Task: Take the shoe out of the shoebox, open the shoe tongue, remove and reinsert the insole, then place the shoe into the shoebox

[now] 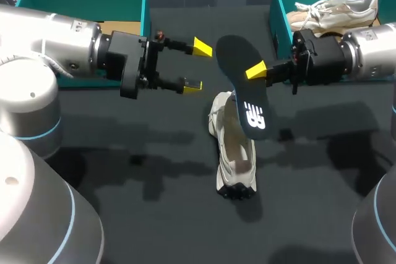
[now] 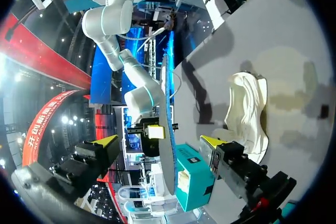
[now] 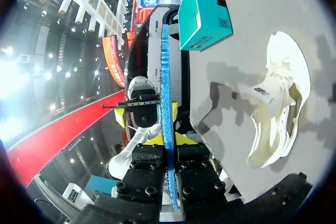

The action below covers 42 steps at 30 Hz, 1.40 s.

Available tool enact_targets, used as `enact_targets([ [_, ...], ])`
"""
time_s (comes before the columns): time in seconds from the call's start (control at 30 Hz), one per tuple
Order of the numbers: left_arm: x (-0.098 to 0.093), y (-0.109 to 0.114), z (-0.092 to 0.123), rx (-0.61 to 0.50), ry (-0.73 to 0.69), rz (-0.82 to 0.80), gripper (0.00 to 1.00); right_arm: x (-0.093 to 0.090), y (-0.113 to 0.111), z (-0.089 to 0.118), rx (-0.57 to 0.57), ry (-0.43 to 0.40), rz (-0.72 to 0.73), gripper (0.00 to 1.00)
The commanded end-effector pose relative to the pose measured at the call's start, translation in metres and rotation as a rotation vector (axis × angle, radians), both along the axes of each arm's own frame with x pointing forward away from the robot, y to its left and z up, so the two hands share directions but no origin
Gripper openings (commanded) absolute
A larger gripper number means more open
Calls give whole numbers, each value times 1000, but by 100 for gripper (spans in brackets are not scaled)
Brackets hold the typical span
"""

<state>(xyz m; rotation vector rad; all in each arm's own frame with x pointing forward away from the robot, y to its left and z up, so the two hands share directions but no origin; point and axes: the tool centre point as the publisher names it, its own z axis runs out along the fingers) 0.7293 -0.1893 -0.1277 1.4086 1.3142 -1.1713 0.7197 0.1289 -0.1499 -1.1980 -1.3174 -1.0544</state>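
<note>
lying in right shoebox (image 1: 281, 17), pale shoe (image 1: 337, 9)

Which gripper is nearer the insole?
Right. The right gripper is shut on the insole, clamping its edge. The left gripper is open on the insole's other side, close to it but not gripping it.

Matt black insole (image 1: 244, 85) with a foamy blue edge; off-white shoe (image 1: 235, 159) of soft woven cloth. Smooth matt table (image 1: 154, 214), teal shoebox (image 1: 275, 10) of plain matt card. Hard yellow plastic tips on the left gripper (image 1: 197, 66), satin silver casing behind
</note>
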Motion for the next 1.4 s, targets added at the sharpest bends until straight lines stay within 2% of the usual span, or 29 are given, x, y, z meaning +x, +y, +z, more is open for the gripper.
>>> enact_targets([
  [0.03, -2, 2, 0, 0, -2, 3, 100, 1, 1, -1, -2, 1, 1, 0],
  [0.27, 26, 13, 19, 166, 16, -24, 100, 1, 3, -7, -4, 26, -16, 0],
  [0.37, 41, 19, 28, 280, 17, -14, 100, -1, 4, -10, -4, 41, -31, 0],
  [0.47, 55, 20, 35, 443, 42, -1, 100, -3, 5, -13, -5, 50, -38, 0],
  [0.53, 60, 20, 39, 540, -35, 58, 100, -4, 5, -15, -7, 58, -39, 0],
  [0.93, 63, 18, 42, 545, -28, 54, 100, 0, 6, -19, -10, 80, -33, 0],
  [1.07, 75, 11, 58, 654, -13, 57, 100, 2, 6, -20, -13, 89, -31, 0],
  [1.13, 80, 10, 66, 656, -5, 36, 100, 2, 5, -21, -10, 91, -32, 0],
  [1.4, 94, -3, 87, 934, 16, 30, 100, 2, 4, -24, -1, 96, -33, 0],
])
